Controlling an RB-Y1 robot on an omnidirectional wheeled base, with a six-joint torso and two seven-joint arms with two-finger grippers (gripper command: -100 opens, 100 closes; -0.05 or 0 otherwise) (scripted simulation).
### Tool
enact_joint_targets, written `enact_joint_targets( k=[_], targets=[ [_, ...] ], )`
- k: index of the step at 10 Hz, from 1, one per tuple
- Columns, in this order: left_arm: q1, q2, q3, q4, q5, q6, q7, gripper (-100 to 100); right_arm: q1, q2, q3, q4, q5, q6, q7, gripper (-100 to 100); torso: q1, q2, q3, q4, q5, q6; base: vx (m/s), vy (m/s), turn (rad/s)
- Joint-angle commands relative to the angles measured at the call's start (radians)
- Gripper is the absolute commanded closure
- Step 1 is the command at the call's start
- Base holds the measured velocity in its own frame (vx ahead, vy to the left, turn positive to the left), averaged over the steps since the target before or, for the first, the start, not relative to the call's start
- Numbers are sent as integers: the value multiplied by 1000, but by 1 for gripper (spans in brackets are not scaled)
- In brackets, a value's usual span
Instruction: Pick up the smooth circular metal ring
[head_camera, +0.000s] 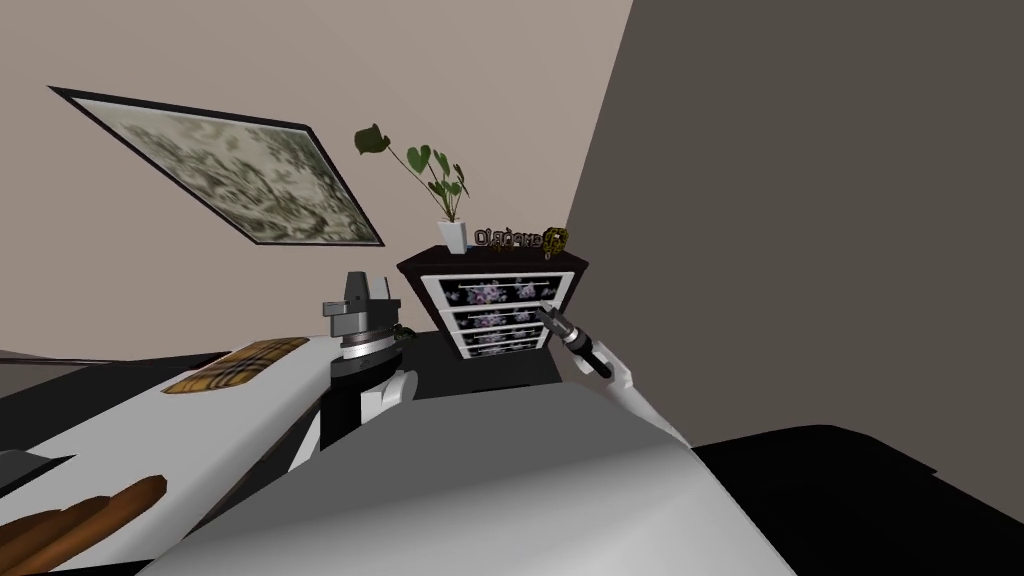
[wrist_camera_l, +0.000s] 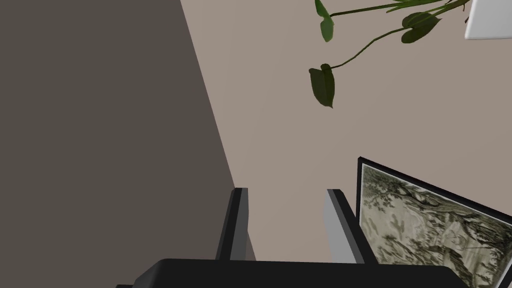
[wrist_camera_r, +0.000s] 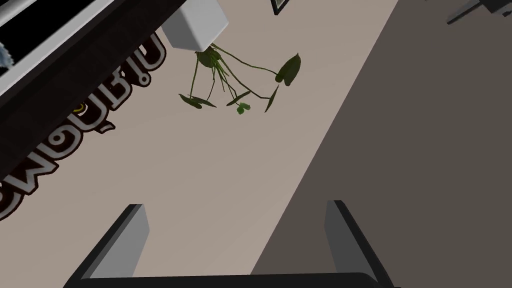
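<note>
- The ring (head_camera: 483, 238) could not be made out for certain. We took it to be the small round loop by the gold piece at the right end of a row of ornaments (head_camera: 515, 239) on top of the dresser (head_camera: 490, 292), a little above the middle of the head frame.
- Just left of that row stood a white pot (head_camera: 453, 236) holding a long-stemmed plant (head_camera: 430, 165). At the row's right end sat a gold patterned piece (head_camera: 556, 240).
- Our right pincer (head_camera: 546, 316) hung in front of the dresser's drawer fronts, lower in the frame than the dresser top. Its blades stood wide apart with nothing between them, and its wrist view looked past the top's dark edge, the ornaments and the pot.
- Our left pincer (head_camera: 366, 276) was raised left of the dresser, well apart from the ring. Its blades were also apart and empty, with a narrower gap than the right's.
- We judged the reach had not begun, so the risks lay ahead:
- Rising close to the drawers, the right pincer could catch the overhanging top edge.
- The ornaments stood crowded together, so a wide blade could topple the pot or the neighbouring pieces.
- We could close on the wrong ornament, since the loop was so hard to tell apart.
- A smooth ring might slip from thin blades if it was gripped off-centre.
</note>
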Motion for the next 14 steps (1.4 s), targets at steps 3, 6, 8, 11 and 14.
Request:
enact_joint_targets(
  k=[3,6,8,11,14],
  targets=[
    [0,0,0,0,0,0,0,0,-90,-101,36,105,77,-70,13,-100,0,-1,-1,0,0,0,-61,31,39],
    [0,0,0,0,0,0,0,0,-136,-175,54,198,115,-102,20,-100,1,-2,-1,0,0,-1,-45,33,60],
    [0,0,0,0,0,0,0,0,-184,-230,74,263,154,-134,27,-100,0,-3,-2,-1,0,0,-23,27,66],
    [0,0,0,0,0,0,0,0,-233,-286,94,328,194,-165,35,-100,0,-4,-2,-1,0,0,-16,29,49],
    [0,0,0,0,0,0,0,0,-328,-378,135,426,277,-227,51,-100,0,-5,-3,-1,0,0,-4,37,100]
  ],
)
